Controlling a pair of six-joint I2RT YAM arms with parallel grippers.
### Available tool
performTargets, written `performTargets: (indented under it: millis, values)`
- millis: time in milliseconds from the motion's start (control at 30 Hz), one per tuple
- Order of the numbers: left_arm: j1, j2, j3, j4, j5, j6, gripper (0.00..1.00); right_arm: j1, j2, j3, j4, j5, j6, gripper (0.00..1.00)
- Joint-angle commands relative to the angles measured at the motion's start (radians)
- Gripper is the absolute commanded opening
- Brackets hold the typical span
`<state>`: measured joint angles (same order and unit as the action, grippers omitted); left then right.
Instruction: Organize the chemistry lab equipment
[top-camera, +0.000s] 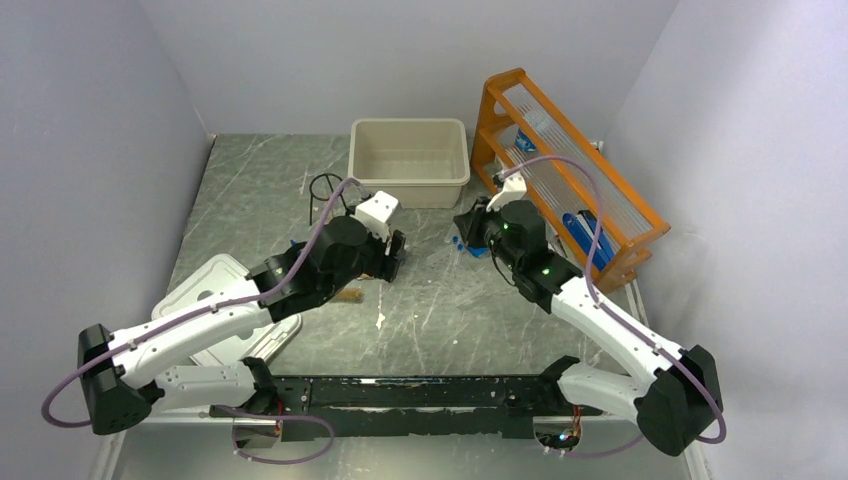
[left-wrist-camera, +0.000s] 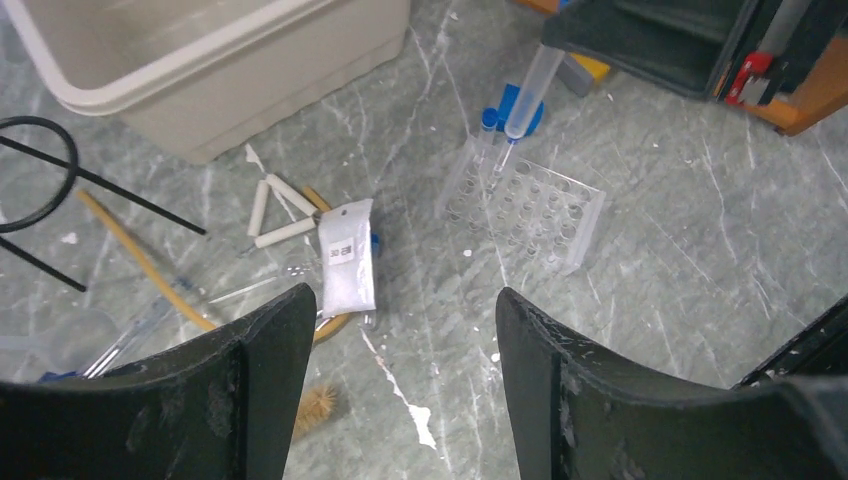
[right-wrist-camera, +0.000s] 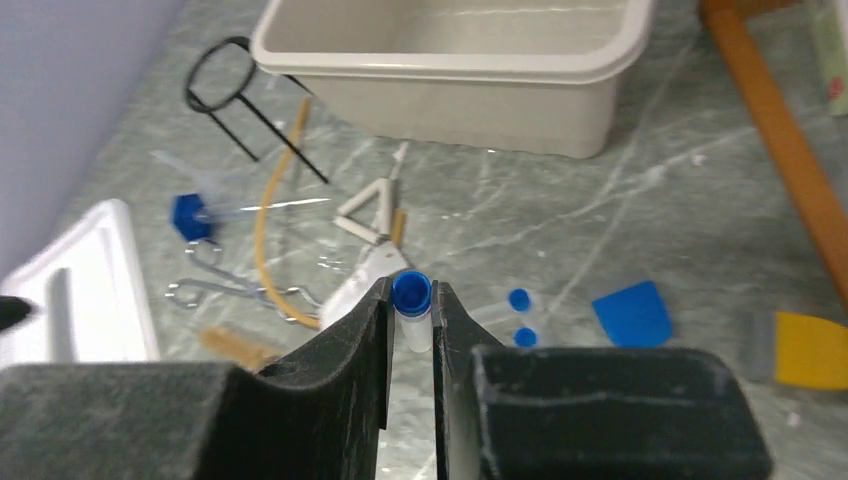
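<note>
My right gripper (right-wrist-camera: 411, 288) is shut on a blue-capped tube (right-wrist-camera: 411, 330), held upright above the table. In the left wrist view that tube (left-wrist-camera: 530, 85) hangs over a clear well tray (left-wrist-camera: 540, 210), where another blue-capped tube (left-wrist-camera: 487, 125) stands. My left gripper (left-wrist-camera: 405, 310) is open and empty above the table, near the white packet (left-wrist-camera: 347, 255). The white triangle (left-wrist-camera: 280, 212), tan rubber tube (left-wrist-camera: 150, 268), brown brush (left-wrist-camera: 318, 405) and black tripod ring (left-wrist-camera: 35, 170) lie to the left. The metal tongs (right-wrist-camera: 235, 290) lie by the tan tube (right-wrist-camera: 262, 215).
The beige tub (top-camera: 410, 160) stands at the back centre, the orange rack (top-camera: 560, 180) at the back right, the white lid (top-camera: 215, 300) at the front left. A blue piece (right-wrist-camera: 632, 312) and a yellow piece (right-wrist-camera: 810, 350) lie near the rack.
</note>
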<state>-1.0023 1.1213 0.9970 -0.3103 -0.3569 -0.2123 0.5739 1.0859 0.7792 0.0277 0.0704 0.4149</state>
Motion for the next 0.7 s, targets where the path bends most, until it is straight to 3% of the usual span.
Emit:
performTargets:
  millis: [0,200,533,667]
  values:
    - [-0.001,-0.055,0.023,-0.033,-0.062,0.059,0.71,0.082,-0.024,-0.044,0.002,0.269,-0.160,0.18]
    - [-0.001,-0.107,-0.034,0.018,-0.056,0.065,0.72,0.163,0.000,-0.118,0.069,0.426,-0.187,0.18]
    - [-0.001,-0.094,-0.055,0.050,-0.027,0.062,0.72,0.170,0.070,-0.196,0.167,0.490,-0.174,0.18]
    - [-0.001,-0.076,-0.042,0.041,-0.005,0.053,0.71,0.171,0.093,-0.247,0.269,0.450,-0.178,0.19]
